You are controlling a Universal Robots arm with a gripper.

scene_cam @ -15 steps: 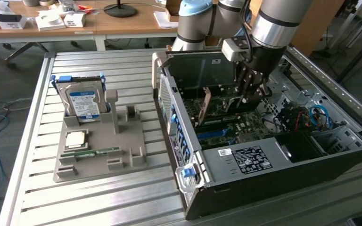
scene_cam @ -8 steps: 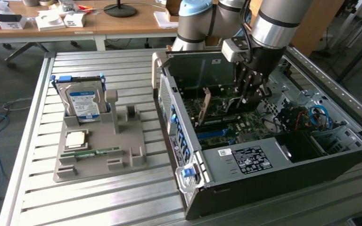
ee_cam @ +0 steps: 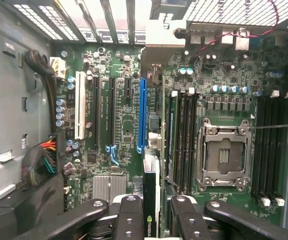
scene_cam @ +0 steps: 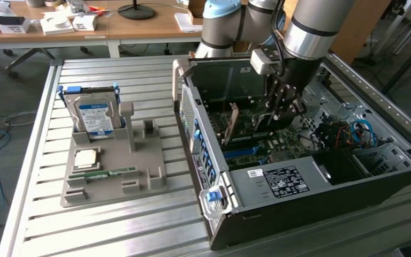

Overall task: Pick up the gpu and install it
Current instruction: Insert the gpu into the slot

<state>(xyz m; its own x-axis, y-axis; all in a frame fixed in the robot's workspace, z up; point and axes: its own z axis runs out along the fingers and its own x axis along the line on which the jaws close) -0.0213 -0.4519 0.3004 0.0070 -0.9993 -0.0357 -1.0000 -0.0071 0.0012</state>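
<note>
The gripper (ee_cam: 152, 212) clamps the graphics card (ee_cam: 150, 175) edge-on inside the computer case (scene_cam: 263, 214), over the motherboard (ee_cam: 126, 117) near the blue slot (ee_cam: 143, 115). Installing is in hand; seating likely needs exact alignment, then 1 straight push.

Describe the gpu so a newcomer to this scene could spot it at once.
Look inside the open black computer case, above the green motherboard. The gpu is the thin dark card held on edge in the tool. Unlike the fixed blue slot near it, it carries a small logo.
</note>
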